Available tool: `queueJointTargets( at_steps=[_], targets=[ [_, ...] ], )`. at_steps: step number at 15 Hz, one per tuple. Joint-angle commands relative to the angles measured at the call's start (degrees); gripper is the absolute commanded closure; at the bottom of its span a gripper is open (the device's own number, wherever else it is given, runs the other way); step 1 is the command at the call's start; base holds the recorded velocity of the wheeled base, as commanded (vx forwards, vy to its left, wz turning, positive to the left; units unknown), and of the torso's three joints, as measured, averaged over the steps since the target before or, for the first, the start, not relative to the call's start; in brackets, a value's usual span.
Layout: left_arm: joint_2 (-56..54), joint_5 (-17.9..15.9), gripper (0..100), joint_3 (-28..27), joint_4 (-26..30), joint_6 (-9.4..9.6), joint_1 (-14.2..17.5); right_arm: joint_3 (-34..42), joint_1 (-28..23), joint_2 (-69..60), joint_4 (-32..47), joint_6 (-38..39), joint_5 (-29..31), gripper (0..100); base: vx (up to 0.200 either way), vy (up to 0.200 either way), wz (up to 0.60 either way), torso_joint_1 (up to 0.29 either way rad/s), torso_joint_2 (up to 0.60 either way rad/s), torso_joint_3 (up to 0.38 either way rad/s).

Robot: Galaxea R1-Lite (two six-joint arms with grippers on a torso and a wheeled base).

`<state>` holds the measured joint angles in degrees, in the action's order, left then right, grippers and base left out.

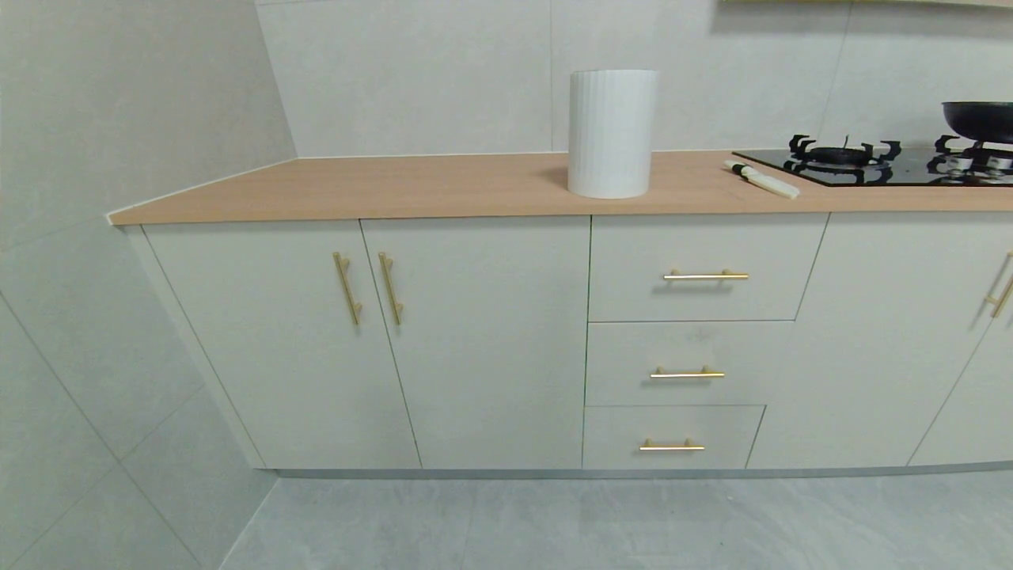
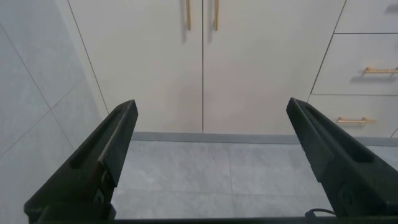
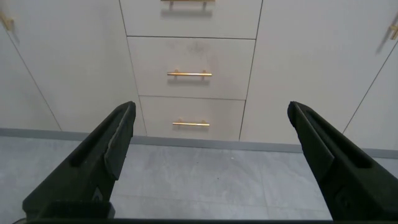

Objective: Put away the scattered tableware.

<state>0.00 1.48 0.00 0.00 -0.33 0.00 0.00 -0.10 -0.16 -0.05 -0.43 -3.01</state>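
- Head view: the pale utensil (image 1: 761, 179) lay flat on the wooden counter (image 1: 396, 186), just beside the hob (image 1: 870, 166) and to the right of the white ribbed holder (image 1: 612, 133). A clumsy reach, I'd judge, could shove it against the hob or topple that tall holder.
- Left wrist view: the left gripper (image 2: 211, 109) hung low over the floor, facing the cabinet doors (image 2: 202, 62), fingers spread wide, empty.
- Right wrist view: the right gripper (image 3: 211, 109) sat equally low, facing the drawers (image 3: 189, 68), spread and empty. Rising from there could clip the handles or the counter edge.
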Motion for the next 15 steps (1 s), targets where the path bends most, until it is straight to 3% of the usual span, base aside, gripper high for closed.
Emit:
queueJointTargets(
  at_steps=[1,3,6,15],
  targets=[
    [0.00,0.02,0,0.00,0.00,0.24,0.00,0.00,0.01,0.16,0.05,0.87,-0.07,0,0.000,0.000,0.00,0.000,0.00,0.000],
    [0.00,-0.07,0,0.00,0.09,2.26,0.00,0.00,0.01,0.16,0.05,0.87,0.02,0,0.000,0.000,0.00,0.000,0.00,0.000],
    [0.00,-0.07,0,0.00,0.00,2.09,0.00,0.00,0.10,0.16,0.05,0.87,0.02,0,0.000,0.000,0.00,0.000,0.00,0.000],
    [0.00,-0.07,0,0.00,0.00,0.24,0.00,0.00,0.10,0.16,0.05,0.87,-0.07,0,0.200,0.000,0.00,0.002,0.00,0.003]
  ],
)
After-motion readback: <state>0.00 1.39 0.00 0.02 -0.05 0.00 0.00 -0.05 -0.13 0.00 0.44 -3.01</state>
